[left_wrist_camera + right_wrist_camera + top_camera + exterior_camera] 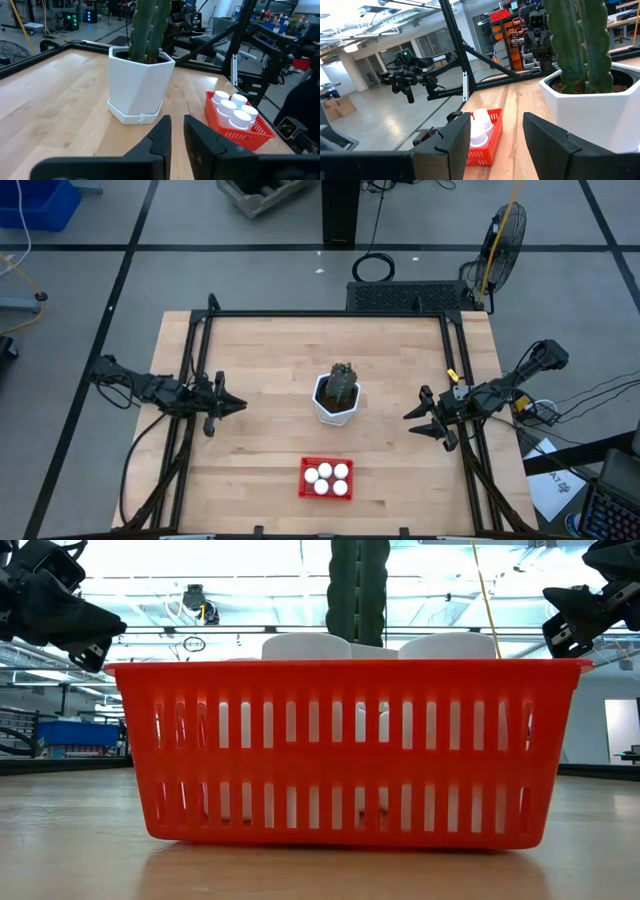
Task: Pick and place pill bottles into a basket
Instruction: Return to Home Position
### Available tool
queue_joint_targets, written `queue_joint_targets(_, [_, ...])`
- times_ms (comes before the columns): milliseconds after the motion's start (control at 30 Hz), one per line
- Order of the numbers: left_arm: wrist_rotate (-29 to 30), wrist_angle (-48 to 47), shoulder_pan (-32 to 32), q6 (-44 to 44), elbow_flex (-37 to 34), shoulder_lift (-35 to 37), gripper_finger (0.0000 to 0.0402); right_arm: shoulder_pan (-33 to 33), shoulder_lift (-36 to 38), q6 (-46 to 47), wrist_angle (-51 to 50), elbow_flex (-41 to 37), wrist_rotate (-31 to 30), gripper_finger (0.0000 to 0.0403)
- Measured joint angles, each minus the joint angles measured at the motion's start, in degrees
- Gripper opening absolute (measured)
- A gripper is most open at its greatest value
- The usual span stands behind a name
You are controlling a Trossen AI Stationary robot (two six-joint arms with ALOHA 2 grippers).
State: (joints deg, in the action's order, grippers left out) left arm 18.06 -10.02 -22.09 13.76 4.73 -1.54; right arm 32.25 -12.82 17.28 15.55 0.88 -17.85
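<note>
The red mesh basket [326,478] rests on its flat bottom near the table's front edge, holding several white pill bottles [325,478] standing upright. It fills the low view [345,750] and shows in the left wrist view [235,125] and the right wrist view [487,132]. My left gripper [238,406] is at the table's left, above the wood, its fingers close together with a narrow gap [177,135], empty. My right gripper [413,420] is at the table's right, open and empty [495,135]. Both point toward the table's middle.
A white hexagonal pot [336,402] with a green cactus [343,380] stands at the table's middle, between the two grippers and behind the basket. A black frame [320,313] runs along the table's far, left and right edges. Bare wood lies on either side of the basket.
</note>
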Motion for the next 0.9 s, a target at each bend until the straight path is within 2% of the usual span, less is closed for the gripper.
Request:
queue_joint_targets(533, [0.01, 0.0, 0.0, 0.0, 0.02, 0.0, 0.004, 0.0, 0.0, 0.0, 0.0, -0.02, 0.02, 0.0175])
queue_joint_targets(900, [0.01, 0.02, 0.0, 0.0, 0.04, 0.0, 0.0056, 0.0, 0.0, 0.0, 0.01, 0.0, 0.02, 0.0175])
